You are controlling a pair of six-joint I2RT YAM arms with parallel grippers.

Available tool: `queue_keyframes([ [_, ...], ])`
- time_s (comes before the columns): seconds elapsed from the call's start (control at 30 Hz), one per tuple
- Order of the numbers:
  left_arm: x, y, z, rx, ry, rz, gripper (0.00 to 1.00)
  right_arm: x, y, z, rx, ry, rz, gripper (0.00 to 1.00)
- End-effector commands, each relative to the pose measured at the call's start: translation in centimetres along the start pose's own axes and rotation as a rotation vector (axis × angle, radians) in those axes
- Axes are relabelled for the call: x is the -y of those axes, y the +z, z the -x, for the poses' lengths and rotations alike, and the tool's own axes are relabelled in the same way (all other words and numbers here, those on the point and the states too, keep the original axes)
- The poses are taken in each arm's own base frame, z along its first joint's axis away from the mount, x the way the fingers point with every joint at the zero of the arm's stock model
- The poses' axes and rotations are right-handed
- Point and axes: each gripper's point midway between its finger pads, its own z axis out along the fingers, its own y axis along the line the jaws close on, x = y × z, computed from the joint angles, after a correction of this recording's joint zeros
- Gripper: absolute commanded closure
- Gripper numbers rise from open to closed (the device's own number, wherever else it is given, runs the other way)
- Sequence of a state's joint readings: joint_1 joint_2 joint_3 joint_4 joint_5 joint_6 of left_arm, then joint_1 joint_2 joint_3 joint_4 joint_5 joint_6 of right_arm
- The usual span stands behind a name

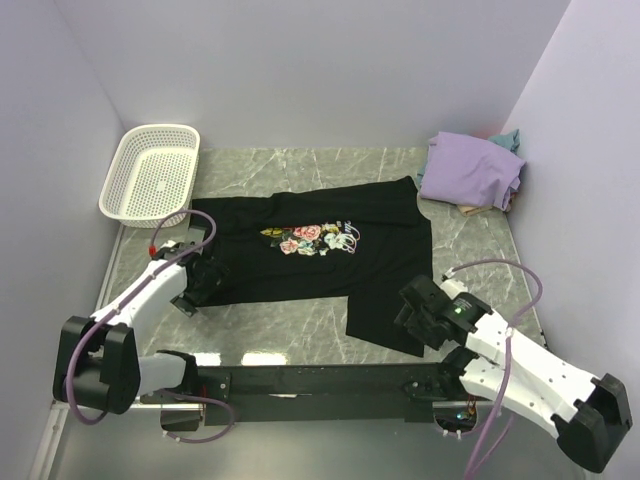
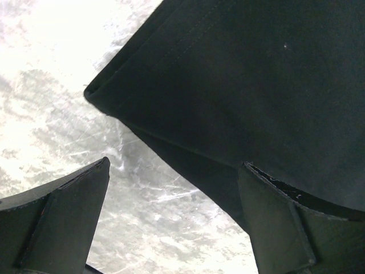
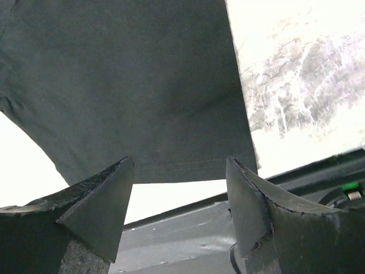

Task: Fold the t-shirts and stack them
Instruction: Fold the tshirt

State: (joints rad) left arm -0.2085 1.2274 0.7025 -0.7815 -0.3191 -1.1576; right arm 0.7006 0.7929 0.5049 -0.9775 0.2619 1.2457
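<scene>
The black shirt [image 1: 320, 250] lies flat on the tabletop [image 1: 280, 328], print up. Its long axis runs crosswise in front of me, from my left arm's side to my right arm's. The lavender shirt [image 1: 468, 168] lies in a pile beyond the black shirt's far right corner, almost touching it, with a bit of teal shirt [image 1: 508, 138] showing behind. The basket [image 1: 150, 172] stands beyond its far left corner.

My left gripper [image 1: 195, 285] is at the black shirt's left end, jaws spread wide and holding nothing. In the wrist view the cloth's corner lies just ahead, with one finger over fabric and the other over bare tabletop.

My right gripper [image 1: 415, 312] is at the shirt's near right, where a flap [image 1: 378, 320] (a sleeve, I take it) sticks out toward me. Its jaws stand apart and empty too. The flap's stitched hem lies just ahead of the fingertips and runs across the gap between them.

So each arm has its own end of the shirt, and neither needs to reach across. I judge that the next move turns on that flap. It juts off the long axis straight toward my right gripper, so that arm is the nearer one to pinch the hem and carry it inward over the shirt's body.
</scene>
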Motion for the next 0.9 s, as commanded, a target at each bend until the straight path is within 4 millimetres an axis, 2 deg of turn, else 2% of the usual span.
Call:
queue_keyframes([
  [0.0, 1.8, 0.0, 0.5, 0.010, 0.047, -0.066, 0.01, 0.9, -0.4, 0.9, 0.048, 0.021, -0.114, 0.28],
  [0.17, 3.1, -0.1, 0.0, -0.029, 0.109, -0.115, 0.00, 0.9, -0.4, 1.8, 0.105, 0.027, -0.189, 0.26],
  [0.27, 4.0, -0.4, 0.1, -0.039, 0.138, -0.149, 0.01, 1.4, -0.3, 3.2, 0.179, 0.061, -0.255, 0.22],
  [0.33, 4.4, -0.5, 0.2, -0.044, 0.159, -0.160, 0.01, 1.9, -0.3, 3.3, 0.188, 0.060, -0.299, 0.21],
  [0.37, 4.5, -0.6, 0.1, -0.047, 0.170, -0.166, 0.00, 1.4, -0.7, 3.6, 0.196, 0.057, -0.297, 0.20],
  [0.43, 4.8, -0.7, 0.3, -0.050, 0.191, -0.170, 0.00, 3.5, -1.7, 4.3, 0.246, 0.069, -0.419, 0.16],
  [0.47, 5.0, -0.7, 0.2, -0.052, 0.195, -0.178, 0.01, 3.3, -1.8, 4.5, 0.248, 0.056, -0.419, 0.23],
  [0.5, 5.1, -0.7, 0.1, -0.058, 0.206, -0.187, 0.00, 3.1, -1.7, 4.3, 0.243, 0.064, -0.421, 0.19],
  [0.67, 5.4, -0.4, -0.1, -0.069, 0.233, -0.193, 0.01, 1.8, -1.2, 2.2, 0.176, 0.024, -0.395, 0.17],
  [0.73, 5.3, -0.4, -0.2, -0.073, 0.239, -0.193, 0.01, 1.0, -0.4, 1.1, 0.144, 0.016, -0.361, 0.17],
  [0.77, 5.3, -0.4, -0.3, -0.073, 0.240, -0.195, 0.00, 1.8, 0.2, 0.1, 0.109, 0.011, -0.379, 0.17],
  [0.8, 5.3, -0.5, -0.2, -0.072, 0.243, -0.196, 0.01, 1.5, 0.7, -0.4, 0.096, 0.017, -0.359, 0.17],
  [0.87, 5.2, -0.5, 0.0, -0.064, 0.247, -0.189, 0.01, 2.0, 0.9, -0.9, 0.100, 0.013, -0.359, 0.17],
])
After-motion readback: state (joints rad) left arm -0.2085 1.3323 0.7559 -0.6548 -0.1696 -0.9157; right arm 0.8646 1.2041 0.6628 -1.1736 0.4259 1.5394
